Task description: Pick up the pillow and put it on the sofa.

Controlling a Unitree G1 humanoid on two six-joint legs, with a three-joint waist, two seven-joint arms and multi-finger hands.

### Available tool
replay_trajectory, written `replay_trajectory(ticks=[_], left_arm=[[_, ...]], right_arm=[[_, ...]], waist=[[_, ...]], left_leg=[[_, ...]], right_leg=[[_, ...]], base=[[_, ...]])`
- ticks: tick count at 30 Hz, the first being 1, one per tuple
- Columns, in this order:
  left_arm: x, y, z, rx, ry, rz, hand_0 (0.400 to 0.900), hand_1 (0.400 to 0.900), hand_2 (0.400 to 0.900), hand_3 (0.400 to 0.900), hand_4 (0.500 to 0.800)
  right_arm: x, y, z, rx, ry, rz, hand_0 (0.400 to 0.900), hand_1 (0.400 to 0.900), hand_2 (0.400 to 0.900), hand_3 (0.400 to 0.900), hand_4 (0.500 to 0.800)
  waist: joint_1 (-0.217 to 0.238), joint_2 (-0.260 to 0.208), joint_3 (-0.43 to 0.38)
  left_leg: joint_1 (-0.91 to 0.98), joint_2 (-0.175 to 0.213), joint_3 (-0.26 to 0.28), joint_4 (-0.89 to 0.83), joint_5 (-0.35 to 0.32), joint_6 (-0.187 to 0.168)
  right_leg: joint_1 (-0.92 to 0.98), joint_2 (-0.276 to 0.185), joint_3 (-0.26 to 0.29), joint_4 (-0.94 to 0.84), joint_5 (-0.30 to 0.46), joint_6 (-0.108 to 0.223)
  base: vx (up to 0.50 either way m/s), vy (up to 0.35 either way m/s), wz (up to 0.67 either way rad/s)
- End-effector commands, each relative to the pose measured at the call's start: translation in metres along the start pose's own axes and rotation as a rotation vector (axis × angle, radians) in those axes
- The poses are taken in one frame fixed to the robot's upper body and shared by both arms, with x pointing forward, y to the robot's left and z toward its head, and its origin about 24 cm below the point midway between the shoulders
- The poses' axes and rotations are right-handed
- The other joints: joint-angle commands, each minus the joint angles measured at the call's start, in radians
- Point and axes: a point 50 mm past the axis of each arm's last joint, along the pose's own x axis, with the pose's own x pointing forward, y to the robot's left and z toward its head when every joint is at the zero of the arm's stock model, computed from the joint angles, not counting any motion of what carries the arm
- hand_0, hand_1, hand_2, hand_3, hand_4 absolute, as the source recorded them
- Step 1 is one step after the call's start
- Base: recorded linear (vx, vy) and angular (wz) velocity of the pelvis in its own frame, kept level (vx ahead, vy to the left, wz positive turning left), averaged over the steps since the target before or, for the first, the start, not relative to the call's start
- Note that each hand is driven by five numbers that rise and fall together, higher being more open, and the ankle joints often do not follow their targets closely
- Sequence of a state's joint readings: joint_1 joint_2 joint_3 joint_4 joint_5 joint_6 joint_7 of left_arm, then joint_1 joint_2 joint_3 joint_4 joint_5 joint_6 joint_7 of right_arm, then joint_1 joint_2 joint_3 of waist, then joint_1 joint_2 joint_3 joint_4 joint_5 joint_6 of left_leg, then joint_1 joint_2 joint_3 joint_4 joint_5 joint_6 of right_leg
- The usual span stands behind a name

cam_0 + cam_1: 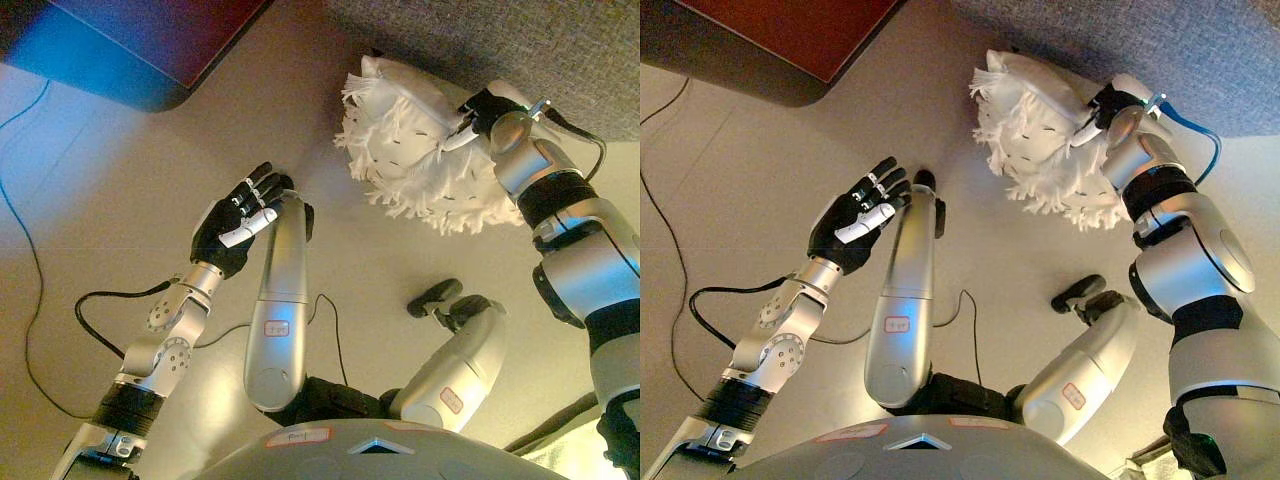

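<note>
A white fringed pillow [415, 150] rests on the floor near the grey sofa [560, 45] at the upper right, its top edge close to the sofa's front. My right hand [478, 112] is closing on the pillow's right side, fingers dug into the fabric. My left hand [238, 222] floats open at the left centre, palm up, well apart from the pillow and holding nothing. In the right eye view the pillow [1040, 140] and right hand [1102, 108] show the same closing grip.
A dark red table [150, 40] with a rounded corner fills the upper left. Beige floor [100, 180] spreads below, with a thin cable [25, 230] lying along the left side.
</note>
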State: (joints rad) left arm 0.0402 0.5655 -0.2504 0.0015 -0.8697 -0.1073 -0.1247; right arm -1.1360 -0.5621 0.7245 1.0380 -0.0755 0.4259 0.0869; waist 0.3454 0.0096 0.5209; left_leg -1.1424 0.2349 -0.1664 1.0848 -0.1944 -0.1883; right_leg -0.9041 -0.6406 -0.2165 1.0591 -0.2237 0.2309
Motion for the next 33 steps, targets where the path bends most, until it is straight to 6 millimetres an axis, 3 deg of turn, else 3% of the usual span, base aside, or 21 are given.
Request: replay_trajectory(ticks=[1, 16, 25, 33], left_arm=[[0.007, -0.025, 0.016, -0.029, -0.106, -0.128, 0.9, 0.9, 0.9, 0.9, 0.8], [0.008, -0.028, 0.016, -0.047, -0.115, -0.121, 0.9, 0.9, 0.9, 0.9, 0.8], [0.001, -0.014, 0.022, -0.013, -0.176, 0.006, 0.9, 0.9, 0.9, 0.9, 0.8], [-0.009, 0.0, 0.033, 0.048, -0.25, 0.126, 0.9, 0.9, 0.9, 0.9, 0.8]], right_arm=[[-0.001, -0.017, 0.001, 0.189, -0.019, -0.033, 0.4, 0.4, 0.4, 0.4, 0.5], [-0.002, -0.017, 0.006, 0.302, -0.061, -0.051, 0.4, 0.4, 0.4, 0.4, 0.5], [-0.011, -0.024, 0.028, 0.445, -0.289, -0.092, 0.4, 0.4, 0.4, 0.4, 0.5], [-0.035, -0.026, 0.036, 0.539, -0.507, -0.15, 0.4, 0.4, 0.4, 0.4, 0.5]], waist=[[0.039, 0.05, -0.001], [0.039, 0.055, -0.001], [0.027, 0.041, -0.001], [-0.018, -0.008, -0.001]], left_leg=[[0.028, 0.027, -0.013, 0.139, -0.137, 0.116], [0.015, 0.037, -0.008, 0.143, -0.138, 0.119], [0.051, 0.046, 0.013, 0.083, -0.119, 0.115], [0.215, 0.08, 0.075, -0.135, -0.044, 0.096]], right_leg=[[-0.122, 0.029, -0.008, 0.024, 0.064, -0.098], [-0.121, 0.023, -0.016, 0.026, 0.06, -0.104], [-0.075, 0.041, -0.044, -0.018, 0.073, -0.1], [0.106, 0.092, -0.106, -0.233, 0.145, -0.084]], base=[[0.0, 0.0, 0.0], [0.0, 0.0, 0.0], [-0.01, -0.021, -0.03], [0.0, -0.05, -0.14]])
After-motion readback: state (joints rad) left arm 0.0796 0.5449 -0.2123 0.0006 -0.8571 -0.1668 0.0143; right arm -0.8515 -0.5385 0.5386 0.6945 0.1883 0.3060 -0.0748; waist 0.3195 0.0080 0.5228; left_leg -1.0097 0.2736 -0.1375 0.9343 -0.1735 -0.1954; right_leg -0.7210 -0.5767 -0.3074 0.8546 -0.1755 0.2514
